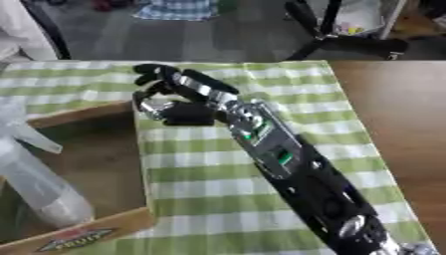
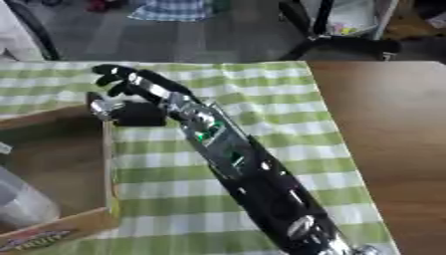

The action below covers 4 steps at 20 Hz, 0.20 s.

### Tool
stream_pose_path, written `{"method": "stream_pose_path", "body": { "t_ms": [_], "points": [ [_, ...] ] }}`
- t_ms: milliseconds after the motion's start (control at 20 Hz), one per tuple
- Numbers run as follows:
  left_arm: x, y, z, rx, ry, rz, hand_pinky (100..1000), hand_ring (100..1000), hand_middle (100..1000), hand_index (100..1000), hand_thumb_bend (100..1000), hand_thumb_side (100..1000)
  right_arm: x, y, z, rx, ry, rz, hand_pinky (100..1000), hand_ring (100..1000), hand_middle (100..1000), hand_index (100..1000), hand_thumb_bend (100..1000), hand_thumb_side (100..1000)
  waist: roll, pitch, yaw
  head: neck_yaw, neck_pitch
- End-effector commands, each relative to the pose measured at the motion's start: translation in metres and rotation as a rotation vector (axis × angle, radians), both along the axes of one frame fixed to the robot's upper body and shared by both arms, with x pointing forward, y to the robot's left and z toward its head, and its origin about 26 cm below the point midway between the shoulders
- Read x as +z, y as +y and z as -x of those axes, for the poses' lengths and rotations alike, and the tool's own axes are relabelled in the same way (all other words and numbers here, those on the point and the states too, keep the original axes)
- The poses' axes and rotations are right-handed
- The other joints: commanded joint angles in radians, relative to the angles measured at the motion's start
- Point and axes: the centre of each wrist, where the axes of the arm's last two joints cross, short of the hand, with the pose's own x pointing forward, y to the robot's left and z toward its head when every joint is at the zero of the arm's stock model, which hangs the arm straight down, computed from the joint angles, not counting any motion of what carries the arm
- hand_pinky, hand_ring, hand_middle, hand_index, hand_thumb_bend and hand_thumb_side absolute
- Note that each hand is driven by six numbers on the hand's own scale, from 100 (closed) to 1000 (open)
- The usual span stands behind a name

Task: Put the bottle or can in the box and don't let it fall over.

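A clear plastic bottle (image 1: 39,187) is inside the brown box (image 1: 142,164) at the left, leaning with its upper end toward the far left. My right hand (image 1: 184,110) hovers over the box's far right corner, apart from the bottle. Its fingers (image 1: 159,74) are relaxed and spread, and they hold nothing. The black and silver right forearm (image 1: 278,154) runs from the lower right up to that hand. My left hand shows in neither view.
A green and white checked cloth (image 1: 226,199) covers the table under the box. Bare brown tabletop (image 1: 400,124) lies to the right. Beyond the far edge are a black stand's legs (image 1: 340,42) and a grey floor.
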Motion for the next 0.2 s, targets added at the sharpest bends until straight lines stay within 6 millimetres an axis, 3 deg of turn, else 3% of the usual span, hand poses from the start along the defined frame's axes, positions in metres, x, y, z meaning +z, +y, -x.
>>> {"method": "stream_pose_path", "body": {
  "t_ms": [50, 200],
  "points": [
    [0.017, -0.008, -0.009, -0.047, -0.065, -0.023, 1000, 595, 683, 704, 107, 824, 0.032, -0.032, 0.013, -0.073, -0.097, -0.093, 937, 820, 793, 943, 100, 610, 0.008, -0.022, -0.013, 0.007, -0.005],
    [0.017, -0.007, -0.009, -0.047, -0.064, -0.026, 1000, 595, 681, 704, 107, 825, 0.04, -0.056, 0.019, -0.129, -0.13, -0.176, 940, 827, 790, 945, 100, 603, 0.009, -0.022, -0.014, 0.01, -0.007]
  ]
}}
